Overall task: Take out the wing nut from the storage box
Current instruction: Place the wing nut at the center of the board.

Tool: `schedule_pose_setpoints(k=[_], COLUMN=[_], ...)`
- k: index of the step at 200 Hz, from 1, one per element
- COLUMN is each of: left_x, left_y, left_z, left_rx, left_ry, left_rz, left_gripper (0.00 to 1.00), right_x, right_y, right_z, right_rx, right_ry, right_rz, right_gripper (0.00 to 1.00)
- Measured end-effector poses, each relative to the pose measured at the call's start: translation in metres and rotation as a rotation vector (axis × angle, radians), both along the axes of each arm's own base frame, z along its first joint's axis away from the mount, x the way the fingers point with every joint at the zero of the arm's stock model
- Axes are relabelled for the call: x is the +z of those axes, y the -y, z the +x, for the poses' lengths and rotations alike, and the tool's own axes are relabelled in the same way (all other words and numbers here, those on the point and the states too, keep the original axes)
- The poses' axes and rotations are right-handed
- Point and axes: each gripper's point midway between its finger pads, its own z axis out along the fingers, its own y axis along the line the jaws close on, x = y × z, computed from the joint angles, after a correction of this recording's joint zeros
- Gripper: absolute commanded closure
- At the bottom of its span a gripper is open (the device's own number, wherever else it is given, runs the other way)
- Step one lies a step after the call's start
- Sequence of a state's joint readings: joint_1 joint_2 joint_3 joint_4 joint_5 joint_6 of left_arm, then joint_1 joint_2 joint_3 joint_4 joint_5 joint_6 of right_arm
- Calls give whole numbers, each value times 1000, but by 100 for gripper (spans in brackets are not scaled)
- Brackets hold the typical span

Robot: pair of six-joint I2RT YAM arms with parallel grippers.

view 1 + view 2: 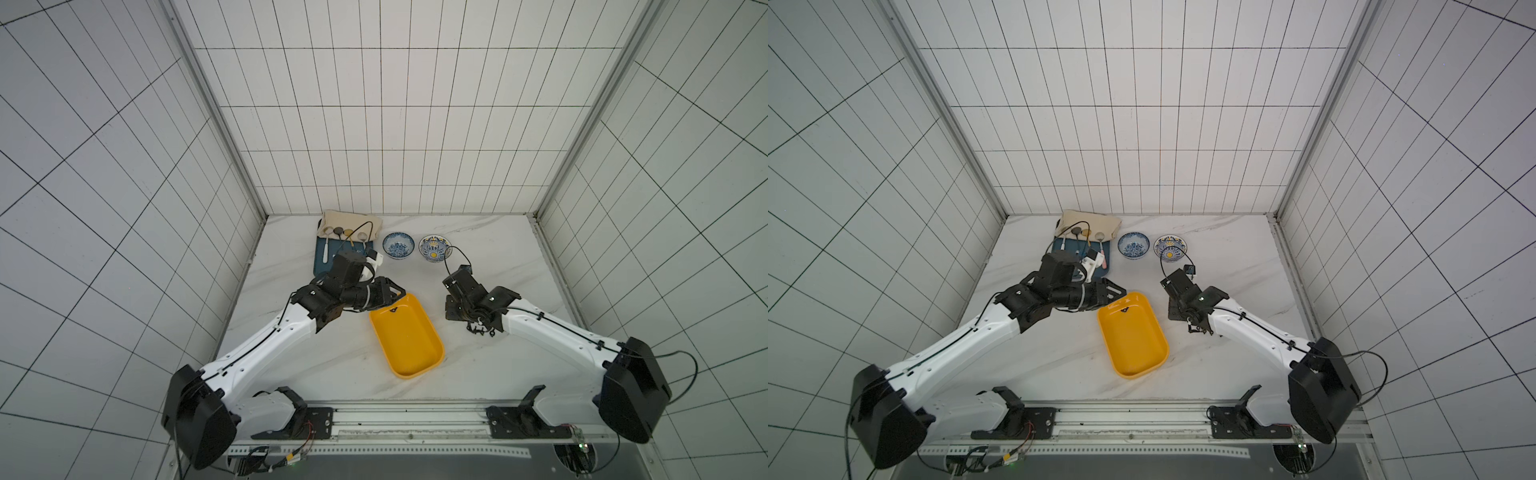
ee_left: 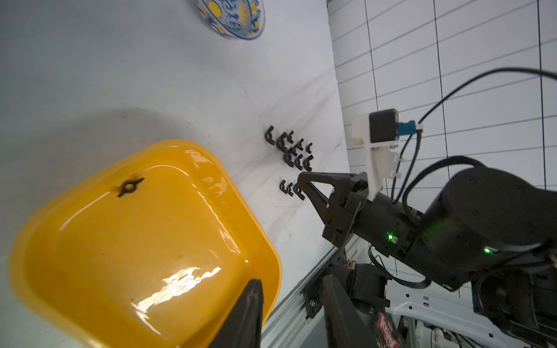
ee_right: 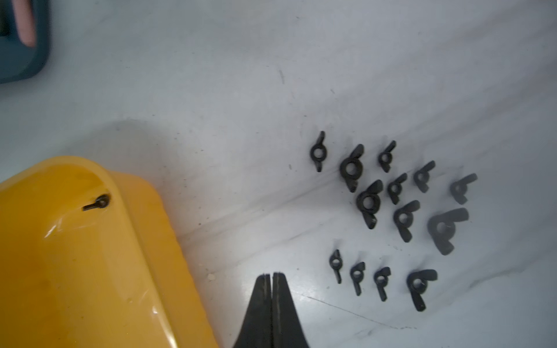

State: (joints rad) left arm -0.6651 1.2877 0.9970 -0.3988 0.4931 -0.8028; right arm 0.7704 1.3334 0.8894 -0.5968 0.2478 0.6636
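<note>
Inside the yellow storage box (image 2: pixel 90 265), near its far corner, one black wing nut (image 2: pixel 129 186) lies close to your left gripper (image 2: pixel 291 280), whose jaws stand apart, empty.

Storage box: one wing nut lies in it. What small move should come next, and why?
Probably lower the left gripper onto the wing nut, jaws straddling it. It lies alone near a corner of the storage box; the left jaws stand open at that end, while the right gripper is shut beside the loose nuts on the table.
</note>
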Motion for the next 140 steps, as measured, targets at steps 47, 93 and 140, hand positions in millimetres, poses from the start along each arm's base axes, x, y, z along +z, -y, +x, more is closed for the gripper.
schedule_pose_setpoints(k=[47, 93, 140], left_x=[-62, -64, -64], left_y=[53, 64, 66], left_z=[-2, 1, -1], left_rx=[-118, -146, -164], left_ry=[-127, -126, -133], left_rz=[20, -8, -21], left_gripper=[66, 65, 65], right_x=[-32, -64, -80], right_y=[24, 16, 9], right_z=[4, 11, 17], right_rx=[-54, -41, -35], right_ry=[-65, -106, -117], right_rz=[-17, -14, -14], right_gripper=[100, 100, 100])
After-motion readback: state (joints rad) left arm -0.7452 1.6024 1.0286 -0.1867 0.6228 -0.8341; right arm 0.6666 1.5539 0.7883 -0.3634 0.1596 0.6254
